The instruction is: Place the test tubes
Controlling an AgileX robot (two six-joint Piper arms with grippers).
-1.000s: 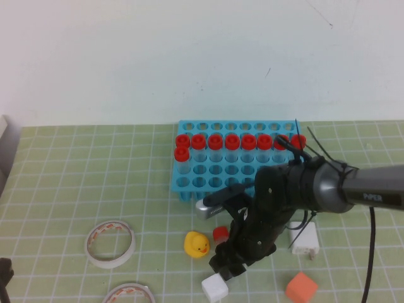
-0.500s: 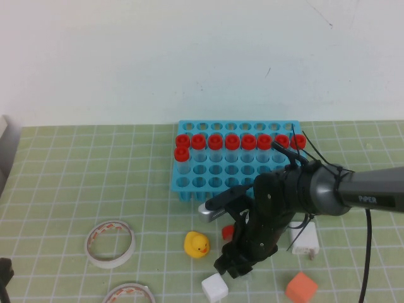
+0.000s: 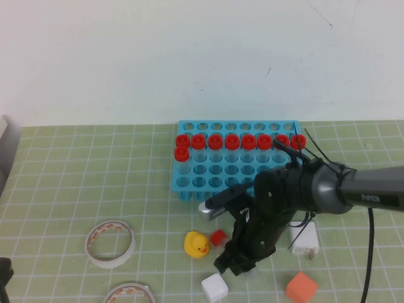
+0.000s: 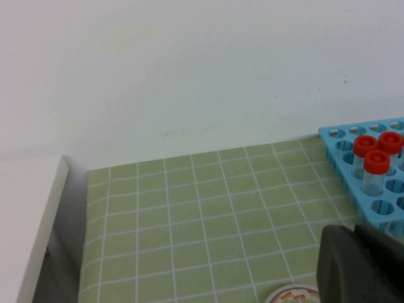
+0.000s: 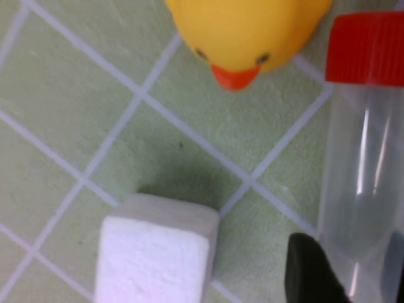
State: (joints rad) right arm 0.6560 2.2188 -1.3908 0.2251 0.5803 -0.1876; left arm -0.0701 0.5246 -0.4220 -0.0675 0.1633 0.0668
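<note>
Only the right wrist view shows the red-capped clear plastic test tube (image 5: 363, 158) reaching into the right gripper (image 5: 353, 274); whether it grips, I cannot tell. The left gripper (image 4: 360, 265), clenched, sits well apart from the blue plastic rack (image 4: 385, 205).

Beside the duck (image 3: 197, 244), the right arm (image 3: 328, 189) is hiding most of the test tube (image 3: 218, 237) and the right gripper (image 3: 238, 264); far to its left, the left gripper (image 3: 3, 278) is lying half out of view.

The right arm (image 3: 353, 189) was finished in glossy dark grey, lettered PIPER in white, with black cables; the black right gripper (image 3: 238, 265) was seen at five o'clock, the left gripper (image 4: 356, 259) at eight
</note>
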